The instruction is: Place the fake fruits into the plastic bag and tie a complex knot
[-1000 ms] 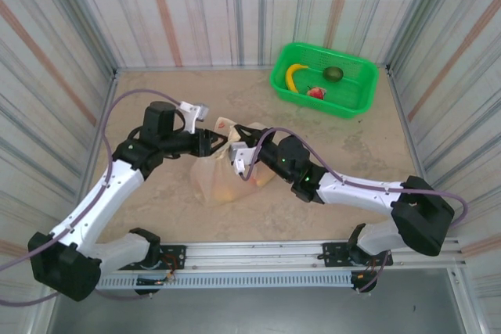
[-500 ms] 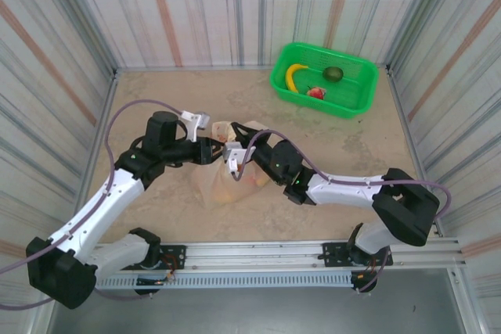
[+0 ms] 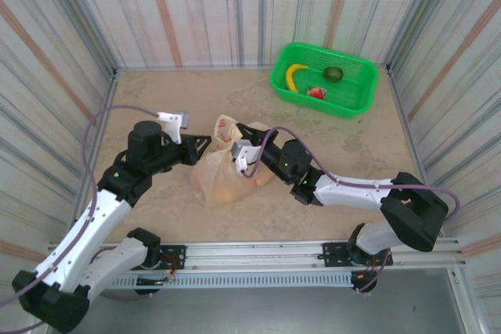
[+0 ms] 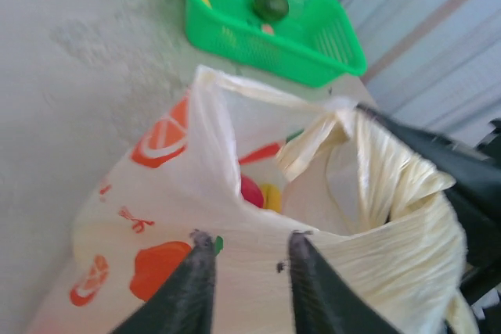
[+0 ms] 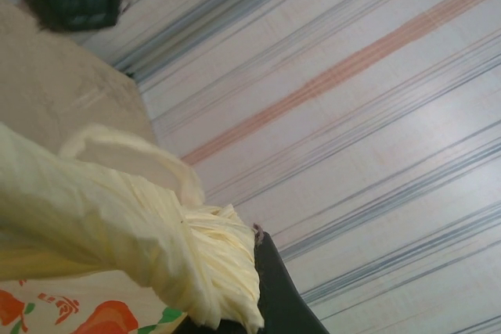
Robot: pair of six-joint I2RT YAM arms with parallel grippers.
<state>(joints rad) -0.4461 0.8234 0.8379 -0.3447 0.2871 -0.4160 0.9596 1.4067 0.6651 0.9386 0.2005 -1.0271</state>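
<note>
Plastic bag (image 3: pixel 221 181) sits mid-table (image 3: pixel 156 91), slightly left of centre, between the two grippers. It is pale yellow film w/ orange-red prints and slumps toward the near side.

L gripper (image 3: pixel 200 146) is at the bag's left upper edge. In the wrist view its jaws stand part-way apart, with both fingertips (image 4: pixel 196 271) just short of a stretched band of bag film. No film is caught between them.

R gripper (image 3: pixel 239 156) is at the bag's top, right side. It is fully closed on a bunched, twisted handle (image 5: pixel 125 224) (the dark finger (image 5: pixel 274 299) presses into the end of the bundle).

The bag mouth gapes in the L wrist view, w/ a red fruit (image 4: pixel 250 191) and a yellow one (image 4: pixel 272 197) touching each other inside.

Green basket (image 3: pixel 362 95) is in the far right corner, well apart from the bag. It holds a banana (image 3: pixel 293 74) on its left side, an avocado (image 3: pixel 333 73) at its far side and a red fruit (image 3: pixel 315 92) nearer.
</note>
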